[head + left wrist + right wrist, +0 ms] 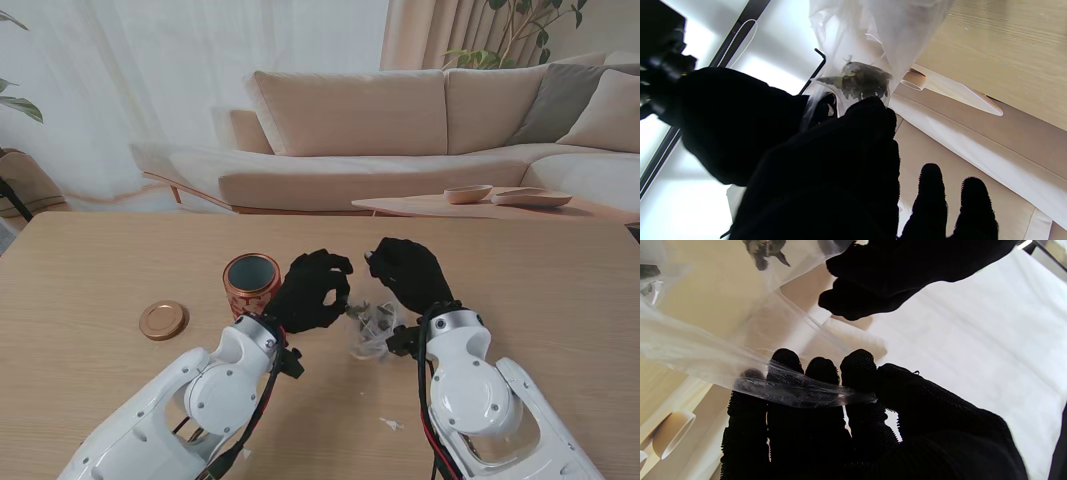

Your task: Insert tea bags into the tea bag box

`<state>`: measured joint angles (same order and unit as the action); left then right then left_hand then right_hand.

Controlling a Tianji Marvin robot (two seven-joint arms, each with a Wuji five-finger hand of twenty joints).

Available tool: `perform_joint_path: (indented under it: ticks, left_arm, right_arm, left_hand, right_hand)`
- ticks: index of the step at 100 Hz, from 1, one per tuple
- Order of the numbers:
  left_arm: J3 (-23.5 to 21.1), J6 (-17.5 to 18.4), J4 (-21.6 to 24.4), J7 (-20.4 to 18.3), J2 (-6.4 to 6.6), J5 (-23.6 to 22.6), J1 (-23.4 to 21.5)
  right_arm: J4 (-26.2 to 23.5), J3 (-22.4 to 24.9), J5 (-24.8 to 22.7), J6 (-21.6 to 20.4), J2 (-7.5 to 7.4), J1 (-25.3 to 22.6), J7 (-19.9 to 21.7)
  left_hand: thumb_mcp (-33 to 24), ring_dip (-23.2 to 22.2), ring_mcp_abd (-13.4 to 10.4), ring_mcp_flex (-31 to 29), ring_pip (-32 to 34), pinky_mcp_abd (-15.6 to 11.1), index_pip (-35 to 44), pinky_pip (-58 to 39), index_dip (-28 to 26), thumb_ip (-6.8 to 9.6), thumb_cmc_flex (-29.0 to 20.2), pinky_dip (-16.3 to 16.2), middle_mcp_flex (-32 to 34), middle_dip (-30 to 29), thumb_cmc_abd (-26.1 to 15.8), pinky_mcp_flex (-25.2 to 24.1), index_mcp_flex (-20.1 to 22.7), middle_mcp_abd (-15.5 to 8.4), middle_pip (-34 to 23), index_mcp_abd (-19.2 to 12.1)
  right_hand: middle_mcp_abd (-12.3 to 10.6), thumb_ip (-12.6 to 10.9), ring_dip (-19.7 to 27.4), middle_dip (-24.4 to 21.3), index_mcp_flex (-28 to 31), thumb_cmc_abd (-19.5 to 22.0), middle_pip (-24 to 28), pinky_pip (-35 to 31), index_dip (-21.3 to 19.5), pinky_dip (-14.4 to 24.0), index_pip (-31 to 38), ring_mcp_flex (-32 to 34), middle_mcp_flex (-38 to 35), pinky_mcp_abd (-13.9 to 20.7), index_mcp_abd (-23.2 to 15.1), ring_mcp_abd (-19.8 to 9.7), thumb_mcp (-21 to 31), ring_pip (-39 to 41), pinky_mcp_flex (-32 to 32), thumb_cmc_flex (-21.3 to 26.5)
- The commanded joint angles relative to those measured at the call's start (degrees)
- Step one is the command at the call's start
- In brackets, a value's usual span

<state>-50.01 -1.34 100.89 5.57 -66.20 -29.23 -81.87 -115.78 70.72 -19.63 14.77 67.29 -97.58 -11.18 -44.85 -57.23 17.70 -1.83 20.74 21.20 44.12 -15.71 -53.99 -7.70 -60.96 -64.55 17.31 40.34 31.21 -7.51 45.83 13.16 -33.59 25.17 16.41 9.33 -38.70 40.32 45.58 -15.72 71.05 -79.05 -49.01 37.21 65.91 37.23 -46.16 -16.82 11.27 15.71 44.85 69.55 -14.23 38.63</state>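
You are holding a clear bag [374, 325] in your right hand over the table [560, 300]. Your left hand [312, 291] is pinching a tea bag, with dark tea [858, 83] showing through the film just past its fingertips. Your right hand [410, 275] is gripping the edge of the clear bag, the film lying pressed across its fingers [820, 373]. The tin [251, 284] is standing upright and open just left of your left hand, its lid [163, 320] lying flat farther left, apart from it.
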Motion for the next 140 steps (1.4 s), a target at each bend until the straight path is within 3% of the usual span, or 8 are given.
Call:
perform_joint_path:
  ticks: [1, 40, 69, 98, 125, 140]
  left_arm:
    - [-0.4, 0.5, 1.1, -1.1, 0.2, 0.1, -0.5]
    - [-6.9, 6.4, 5.5, -2.2, 1.28, -0.4, -5.0]
    - [-15.8, 9.8, 5.3, 0.0, 1.88, -7.5, -6.8]
    - [-21.6, 7.0, 0.7, 0.4, 2.68, -14.9, -6.6]
    - [-20.2, 3.3, -4.0, 0.4, 2.81, -16.3, -4.5]
    - [-19.6, 2.8, -5.1, 0.6, 2.7, -15.8, -3.9]
  right_arm:
    - [0.2, 0.1, 0.4, 0.6, 0.5, 0.2, 0.8]
    - [1.1, 0.1, 1.0, 1.7, 0.57, 1.0, 1.1]
    - [1.0, 0.2, 1.1, 1.7, 0.63, 0.8, 0.9]
    - [0.8, 0.4, 1.1, 1.1, 0.64, 0.5, 0.7]
    - [0.8, 0.3, 1.0, 0.9, 0.62, 0.4, 0.7]
    - [0.6, 0.5, 0.8, 0.9, 0.59, 0.2, 0.6]
  left_hand:
    - [-3.7, 0.5, -0.1, 0.4, 0.6, -0.4, 3.1, -0.2, -3.0, -0.57, -1.9, -1.0, 0.6, 1.2, 0.2, -0.4, 4.8, -0.4, -1.1, -6.2]
    - [-4.6, 0.5, 0.3, 0.2, 1.0, 0.1, 2.1, -0.4, -4.7, -0.39, -1.4, -1.1, 1.3, 1.1, 0.8, 0.0, 5.7, 0.3, -0.8, -6.4]
    - [-5.4, 1.0, 0.7, 0.1, 1.8, 0.6, 1.0, -0.3, -5.5, -0.43, -1.0, -1.0, 1.8, 0.9, 1.1, 0.4, 6.3, 1.1, -0.2, -6.6]
    - [-4.9, 1.8, 0.5, 0.5, 1.2, 0.2, -0.1, -0.1, -5.9, -0.39, -1.2, -0.9, 1.3, 0.0, 0.7, 0.1, 6.2, 1.8, 1.5, -6.5]
    - [-3.4, 1.9, 0.2, 0.7, 0.4, -0.3, -1.4, 0.0, -5.8, -0.36, -1.5, -0.8, 0.7, -0.3, -0.4, -0.3, 5.3, 1.7, 2.2, -7.1]
    - [-1.0, 1.5, 0.2, 0.7, -0.4, -0.4, -5.4, 0.1, -1.4, -0.17, -2.0, -0.6, 0.2, -0.9, -1.2, -0.6, 4.6, 1.5, 3.0, -7.6]
  right_hand:
    - [2.5, -0.7, 0.5, 0.6, 0.9, 0.6, 2.7, -2.0, 0.5, 2.1, 0.6, -0.6, -0.4, 1.6, -1.9, -0.1, 0.6, 0.6, 0.8, -0.5]
    - [2.5, -0.8, 0.6, 0.6, 0.8, 0.5, 2.7, -2.0, 0.5, 2.1, 0.6, -0.6, -0.4, 1.6, -1.8, -0.1, 0.6, 0.7, 0.7, -0.4]
    - [2.5, -0.8, 0.7, 0.6, 0.9, 0.5, 2.8, -2.0, 0.5, 2.1, 0.7, -0.6, -0.5, 1.6, -1.8, -0.1, 0.6, 0.7, 0.7, -0.4]
    - [2.5, -0.7, 0.8, 0.6, 0.9, 0.5, 2.7, -2.0, 0.5, 2.1, 0.7, -0.6, -0.5, 1.6, -1.8, -0.1, 0.7, 0.7, 0.7, -0.4]
    - [2.5, -0.7, 0.8, 0.6, 0.9, 0.5, 2.7, -2.0, 0.5, 2.1, 0.7, -0.6, -0.5, 1.6, -1.8, -0.1, 0.7, 0.7, 0.7, -0.4]
    - [2.5, -0.8, 0.9, 0.6, 0.9, 0.5, 2.7, -2.0, 0.5, 2.1, 0.6, -0.6, -0.5, 1.6, -1.9, -0.1, 0.7, 0.7, 0.7, -0.4]
